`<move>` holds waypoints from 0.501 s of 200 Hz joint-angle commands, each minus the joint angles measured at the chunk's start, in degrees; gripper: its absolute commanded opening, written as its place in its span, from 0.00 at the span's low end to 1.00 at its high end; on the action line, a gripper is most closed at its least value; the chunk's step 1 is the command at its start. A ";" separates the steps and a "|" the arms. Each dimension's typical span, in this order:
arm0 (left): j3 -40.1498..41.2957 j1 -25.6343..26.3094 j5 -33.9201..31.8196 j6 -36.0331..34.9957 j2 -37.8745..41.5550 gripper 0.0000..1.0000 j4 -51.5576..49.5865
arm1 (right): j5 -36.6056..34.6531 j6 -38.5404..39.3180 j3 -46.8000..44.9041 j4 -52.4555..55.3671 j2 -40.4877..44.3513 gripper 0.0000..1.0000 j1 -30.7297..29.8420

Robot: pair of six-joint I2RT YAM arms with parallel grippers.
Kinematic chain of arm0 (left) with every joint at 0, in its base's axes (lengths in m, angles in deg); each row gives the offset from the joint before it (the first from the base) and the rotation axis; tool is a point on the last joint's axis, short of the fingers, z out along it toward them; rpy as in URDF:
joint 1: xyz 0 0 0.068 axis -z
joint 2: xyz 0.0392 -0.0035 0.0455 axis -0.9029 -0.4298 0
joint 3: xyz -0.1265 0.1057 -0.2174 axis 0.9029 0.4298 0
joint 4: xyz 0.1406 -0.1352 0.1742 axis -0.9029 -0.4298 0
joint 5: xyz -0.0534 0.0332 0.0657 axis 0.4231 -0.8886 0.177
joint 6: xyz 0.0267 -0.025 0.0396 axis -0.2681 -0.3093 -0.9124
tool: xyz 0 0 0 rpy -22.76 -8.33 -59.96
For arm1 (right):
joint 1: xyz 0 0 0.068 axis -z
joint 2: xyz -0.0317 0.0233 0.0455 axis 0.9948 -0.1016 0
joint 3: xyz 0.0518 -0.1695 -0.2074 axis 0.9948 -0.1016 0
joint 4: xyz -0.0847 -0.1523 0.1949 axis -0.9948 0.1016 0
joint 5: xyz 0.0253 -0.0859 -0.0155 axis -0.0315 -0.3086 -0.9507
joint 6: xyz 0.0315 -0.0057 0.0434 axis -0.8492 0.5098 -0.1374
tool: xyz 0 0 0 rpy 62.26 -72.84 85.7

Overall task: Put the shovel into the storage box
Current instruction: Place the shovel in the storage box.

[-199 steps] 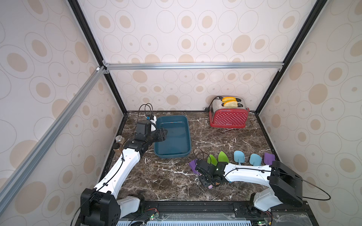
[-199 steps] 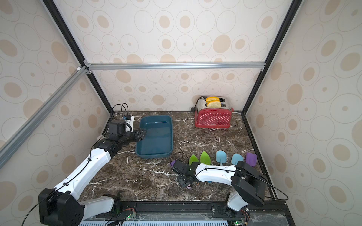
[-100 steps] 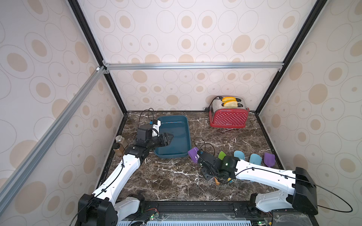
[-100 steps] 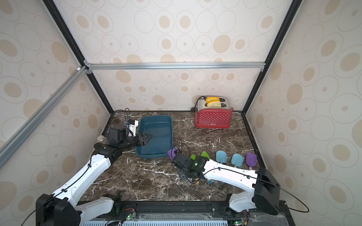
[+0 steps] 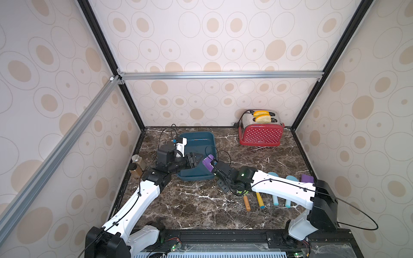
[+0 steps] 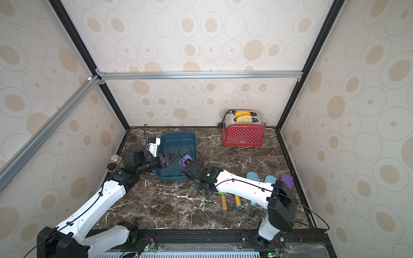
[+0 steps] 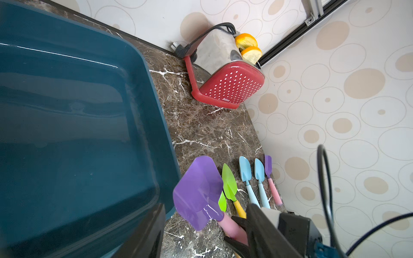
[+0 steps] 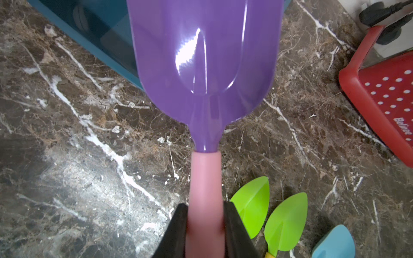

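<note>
Toward eleven o'clock on the marble tabletop (image 5: 190, 205), reading twelve as the back wall, the storage box (image 5: 196, 135) lay with nothing showing inside it; the shovel (image 5: 207, 164) was not in it yet. Your right gripper (image 8: 204, 223) was clenched on the pink handle, jaws pressed to either side; it carried the shovel clear of the marble with the purple blade aimed at about ten o'clock. The blade reached the box's rim at its four-o'clock corner; the handle hung over bare stone.

Your left gripper (image 5: 197, 159) hovered over the near half of the box, at nine o'clock of the blade and very close to it; nothing showed between its jaws, and they gaped about halfway open.

Judge the risks from that crowding. Had you pushed straight on toward ten o'clock, the blade would likely have struck the left gripper, because it sat in the very space the shovel needed; a knock there could twist the handle in your grip. Had you let go where you were, most of the shovel's length lay outside the rim; it would probably have tipped back onto the marble, toward the row of spare shovels (image 7: 244, 167) at four o'clock. Had you come in low, the blade's edge could have caught the rolled rim and shoved the box.
</note>
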 commanded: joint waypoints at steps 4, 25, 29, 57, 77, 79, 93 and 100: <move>0.27 0.53 -0.71 0.34 -1.19 0.59 1.60 | -1.53 2.62 3.63 -0.46 -0.42 0.00 0.75; 0.61 0.52 -1.08 0.68 -2.22 0.58 2.65 | -1.62 3.51 5.39 -0.19 -0.61 0.00 1.03; 0.63 0.49 -1.12 0.68 -2.48 0.58 2.83 | -1.59 3.62 5.69 -0.18 -0.59 0.00 0.94; 0.36 0.53 -0.79 1.26 -4.82 0.58 4.87 | -0.29 3.81 7.25 -0.09 -0.61 0.00 0.99; 0.09 0.45 -1.18 1.71 -5.76 0.56 6.52 | 0.37 3.55 7.54 -0.18 -0.51 0.00 1.01; 0.04 0.51 -1.25 1.74 -5.85 0.55 6.59 | 0.50 3.48 7.50 -0.18 -0.50 0.00 0.96; -0.50 0.52 -1.11 1.96 -6.63 0.47 7.06 | 0.82 3.35 7.52 -0.18 -0.41 0.00 0.95; -0.75 0.53 -0.67 2.10 -7.07 0.41 7.36 | 0.91 3.36 7.54 -0.26 -0.41 0.00 1.01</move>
